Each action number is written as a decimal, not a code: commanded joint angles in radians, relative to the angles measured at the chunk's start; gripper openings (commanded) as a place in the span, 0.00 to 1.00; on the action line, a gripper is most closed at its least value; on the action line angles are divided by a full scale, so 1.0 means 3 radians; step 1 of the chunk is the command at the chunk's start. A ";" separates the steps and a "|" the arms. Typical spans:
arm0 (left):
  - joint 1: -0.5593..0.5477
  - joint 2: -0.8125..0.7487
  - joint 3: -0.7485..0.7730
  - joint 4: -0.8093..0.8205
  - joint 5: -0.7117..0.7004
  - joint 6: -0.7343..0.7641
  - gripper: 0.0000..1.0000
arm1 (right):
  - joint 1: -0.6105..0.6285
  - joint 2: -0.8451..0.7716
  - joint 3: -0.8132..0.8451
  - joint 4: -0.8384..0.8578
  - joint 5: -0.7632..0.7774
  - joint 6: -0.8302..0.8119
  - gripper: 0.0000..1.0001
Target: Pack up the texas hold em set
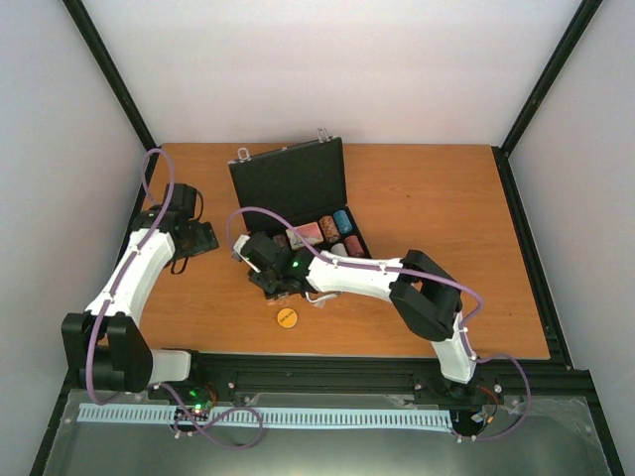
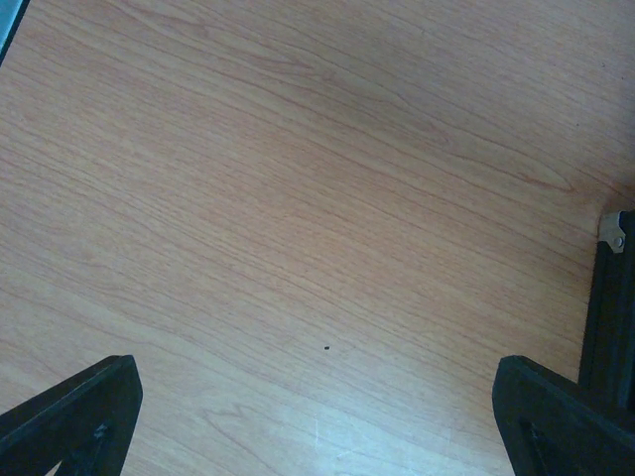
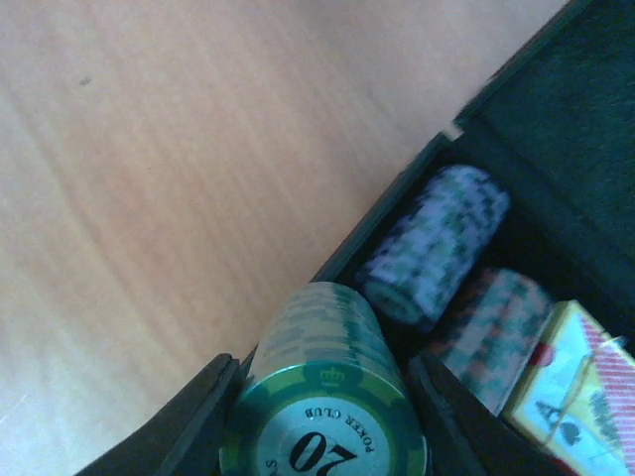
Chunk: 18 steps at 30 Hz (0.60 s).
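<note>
The black case [image 1: 288, 180] lies open at the table's middle back, lid leaning away. Its tray holds several chip stacks [image 1: 335, 230] and a red-backed card deck [image 1: 307, 234]. My right gripper [image 1: 270, 276] is at the case's near left corner, shut on a stack of green chips [image 3: 327, 387] marked 20, held over the case's edge [image 3: 397, 203]. Beyond it in the tray lie a purple-green stack [image 3: 434, 243], a red-green stack [image 3: 491, 332] and a card deck [image 3: 571, 387]. A single yellow chip [image 1: 286, 317] lies on the table near the front. My left gripper [image 1: 201, 238] is open over bare wood; its fingers [image 2: 69, 416] are wide apart.
The wooden table [image 1: 427, 198] is framed by black rails; the front edge runs just behind the arm bases. A silver corner of the case [image 2: 613, 230] shows at the right of the left wrist view.
</note>
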 commanded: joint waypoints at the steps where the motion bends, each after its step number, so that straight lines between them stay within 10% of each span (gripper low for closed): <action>1: 0.0017 0.0043 0.0122 0.0076 0.0013 -0.0053 1.00 | -0.0012 0.0171 -0.0078 0.0451 0.0488 0.0148 0.03; 11: 0.0012 0.0104 0.0121 0.0092 0.0001 -0.0013 1.00 | -0.0017 0.0132 -0.0347 0.0436 0.0400 0.0225 0.06; 18: 0.0015 0.0119 0.0142 0.0096 0.0000 -0.0009 1.00 | -0.0017 -0.0037 -0.0427 0.0222 0.0008 0.0243 0.70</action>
